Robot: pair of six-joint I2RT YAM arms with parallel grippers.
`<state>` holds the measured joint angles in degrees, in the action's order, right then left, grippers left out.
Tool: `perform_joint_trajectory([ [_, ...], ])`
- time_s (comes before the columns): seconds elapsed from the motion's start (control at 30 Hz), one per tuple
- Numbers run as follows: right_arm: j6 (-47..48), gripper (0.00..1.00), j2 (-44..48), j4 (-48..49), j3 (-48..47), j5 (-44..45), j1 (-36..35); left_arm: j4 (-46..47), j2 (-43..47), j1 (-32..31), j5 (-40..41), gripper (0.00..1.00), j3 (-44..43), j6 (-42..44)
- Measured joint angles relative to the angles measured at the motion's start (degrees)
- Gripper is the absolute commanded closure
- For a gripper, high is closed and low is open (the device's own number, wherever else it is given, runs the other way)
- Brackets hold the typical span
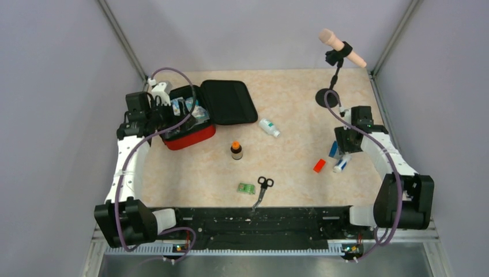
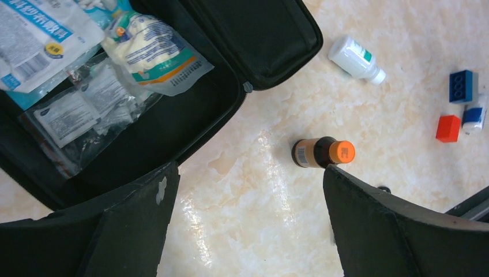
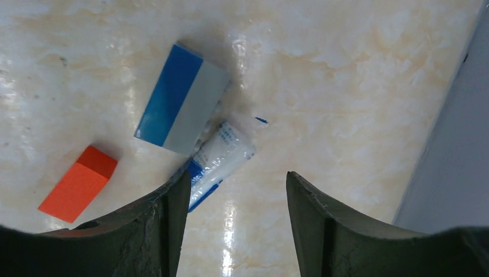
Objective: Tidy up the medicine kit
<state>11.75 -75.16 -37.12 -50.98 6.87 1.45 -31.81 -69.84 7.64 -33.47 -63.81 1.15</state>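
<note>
top: overhead, whole table point(image 1: 288, 173) | wrists: close, downward | all share orange block point(image 1: 319, 165)

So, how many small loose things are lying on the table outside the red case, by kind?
Bottles: 2, a white bottle and a brown bottle
Blocks: 2, a red block and a blue block
Tubes: 1, a white tube
Scissors: 1
Packets: 1, a green packet
Total: 7
</note>
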Motion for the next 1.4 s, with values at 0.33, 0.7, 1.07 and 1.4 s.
perform_joint_trajectory([
  [0.33,3.63,0.44,-8.59,-1.16,-0.02,-1.03,6.32,2.38,0.37,5.7,-1.95,0.06,0.96,-10.12],
  [0.7,5.27,0.88,-10.93,-1.11,0.0,-6.08,6.49,5.16,1.49,6.62,-3.8,0.15,3.13,-13.68],
  [1.07,8.22,1.0,1.86,-4.87,-1.49,-6.64,6.51,8.74,1.64,6.49,-7.93,0.23,4.83,-16.83],
  [1.4,8.92,1.0,14.75,-7.78,-11.19,-21.51,6.54,13.4,1.38,0.79,-12.17,0.2,5.05,-18.8],
])
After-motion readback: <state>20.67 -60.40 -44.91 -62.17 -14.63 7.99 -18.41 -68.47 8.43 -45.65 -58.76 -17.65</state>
